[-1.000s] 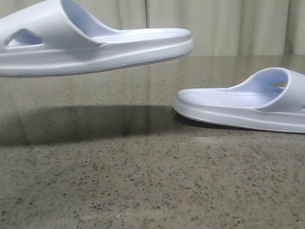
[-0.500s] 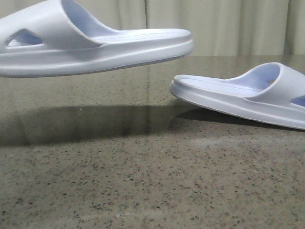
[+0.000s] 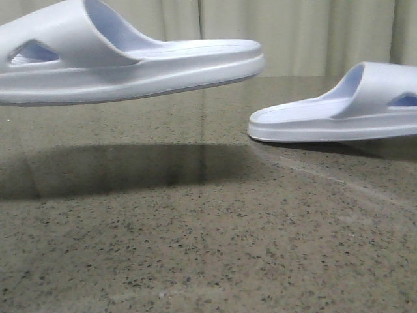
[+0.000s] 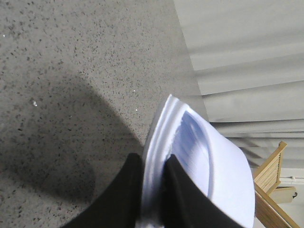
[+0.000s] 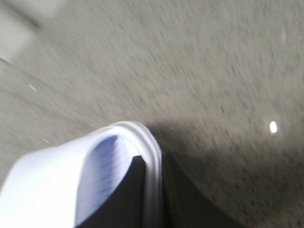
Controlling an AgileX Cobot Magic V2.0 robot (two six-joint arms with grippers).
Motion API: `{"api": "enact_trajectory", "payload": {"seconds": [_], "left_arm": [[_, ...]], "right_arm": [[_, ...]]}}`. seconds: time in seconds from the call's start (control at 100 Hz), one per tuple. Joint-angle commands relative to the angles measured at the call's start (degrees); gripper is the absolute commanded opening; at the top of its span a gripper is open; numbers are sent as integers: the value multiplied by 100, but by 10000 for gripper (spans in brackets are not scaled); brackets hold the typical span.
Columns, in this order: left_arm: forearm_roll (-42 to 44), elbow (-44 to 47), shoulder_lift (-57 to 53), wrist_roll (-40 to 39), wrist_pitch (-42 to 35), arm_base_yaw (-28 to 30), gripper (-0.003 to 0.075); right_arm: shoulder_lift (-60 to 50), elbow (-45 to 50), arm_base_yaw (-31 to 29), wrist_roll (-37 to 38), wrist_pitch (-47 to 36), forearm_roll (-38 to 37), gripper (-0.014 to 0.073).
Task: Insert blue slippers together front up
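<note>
two slippers show, a matching pair, and two tools, one on each. both slippers are a very pale blue, close to white, of smooth moulded foam, with a thick sole, a wide strap pierced by a triangular side hole, and a ribbed footbed that looks a deeper blue in the strap's shade.

in the front view the left slipper [image 3: 124, 62] hangs in the air over the left half of the desk [image 3: 195, 248], its sole roughly level, one end pointing toward the middle and the rest running out of frame at the left. a broad dark shadow lies on the desk below it. the right slipper [image 3: 339, 107] sits lower and farther right, also about level, one end pointing toward the left slipper, the two well apart. whether its sole touches the desk i cannot tell; a thin shadow lies right under it.

the left tool [image 4: 153, 190] is closed on the edge of the left slipper's sole, one black finger on each side of the rim. the right tool [image 5: 153, 199] pinches the rim of the right slipper likewise, though that view is blurred.

the desk is dark speckled stone, glossy. pale curtains [image 3: 300, 32] hang behind it, and a wooden frame [image 4: 273, 173] shows in the left wrist view.
</note>
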Motion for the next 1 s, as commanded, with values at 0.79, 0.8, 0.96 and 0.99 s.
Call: {"api": "enact_trajectory", "payload": {"seconds": [0.79, 0.8, 0.96, 0.99], "left_arm": [[-277, -143, -29, 43, 352, 13, 16], [-277, -143, -29, 43, 366, 13, 16], [-277, -143, -29, 49, 571, 13, 16], [-277, -143, -29, 49, 631, 13, 16]], "right_arm": [[-1754, -1896, -14, -648, 2925, 797, -107], [-1754, -1896, -14, -687, 2942, 872, -107], [-1754, -1896, -14, -1414, 3229, 1600, -107], [-1754, -1896, -14, -1451, 3258, 1642, -107]]}}
